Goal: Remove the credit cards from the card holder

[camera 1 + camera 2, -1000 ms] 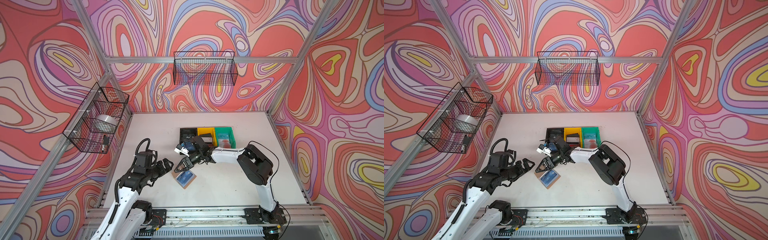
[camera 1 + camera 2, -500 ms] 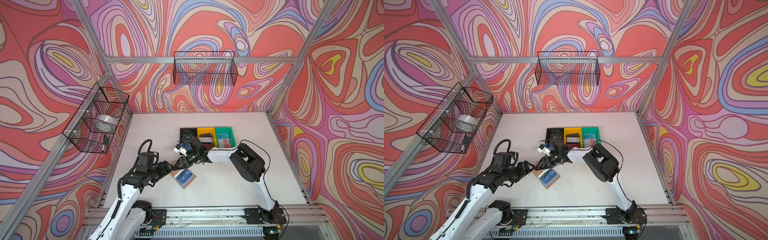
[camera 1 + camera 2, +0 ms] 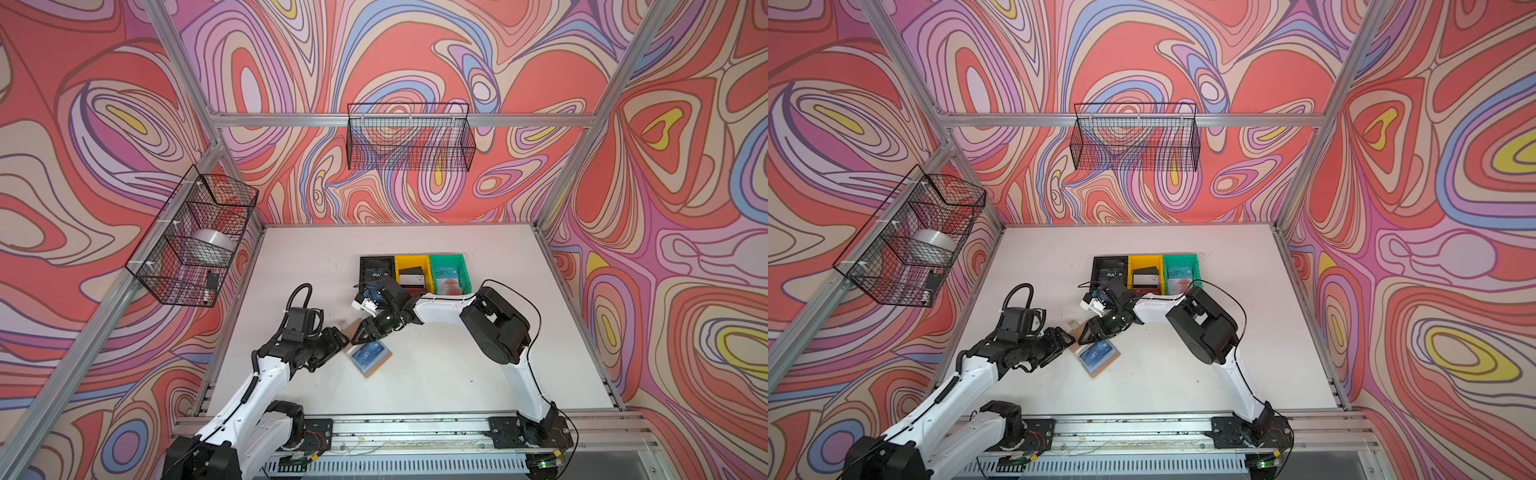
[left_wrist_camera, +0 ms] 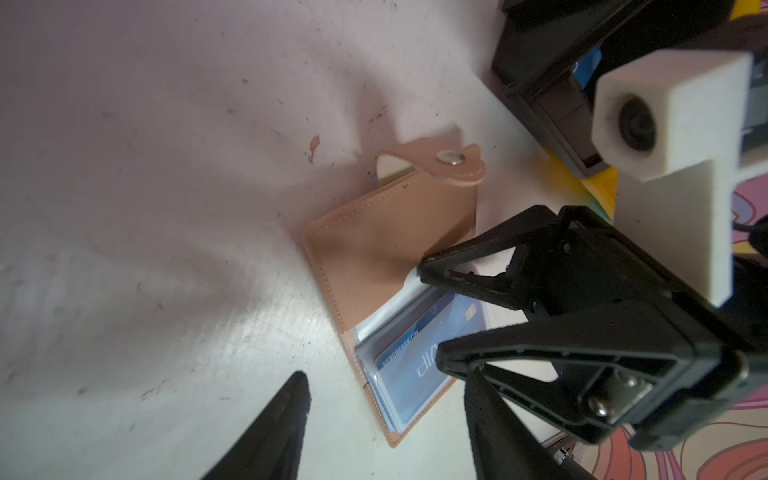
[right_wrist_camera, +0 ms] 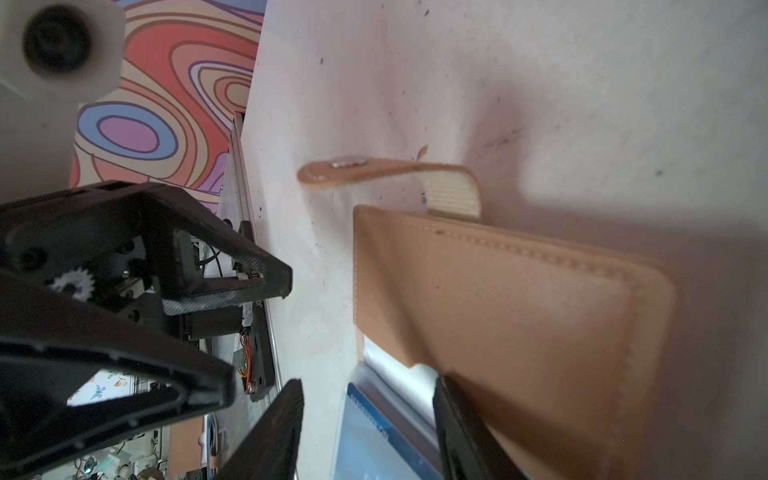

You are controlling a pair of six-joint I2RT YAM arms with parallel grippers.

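Observation:
The tan card holder [image 3: 376, 365] lies open on the white table in both top views, its cover flap [image 4: 386, 245] raised and its snap strap [image 5: 345, 170] loose. A blue credit card [image 4: 419, 361] with white "VIP" lettering sits in the clear sleeve [image 5: 395, 370]. My right gripper [image 5: 370, 432] is open astride the sleeve's edge, one finger [image 5: 457, 419] against the inside of the flap. My left gripper [image 4: 386, 428] is open, with nothing between its fingers. In the top views the left gripper [image 3: 1065, 338] and right gripper [image 3: 1086, 336] meet over the card holder [image 3: 1102, 368].
Behind the holder stand three small bins in a row: black [image 3: 361, 270], yellow [image 3: 397, 270] and green [image 3: 465, 274], each with cards inside. Wire baskets hang on the left wall [image 3: 195, 241] and back wall [image 3: 409, 137]. The table's front rail [image 3: 415, 428] is near.
The left arm has come down beside the card holder. The right gripper has come down onto the holder's open flap. Both grippers' jaws have narrowed.

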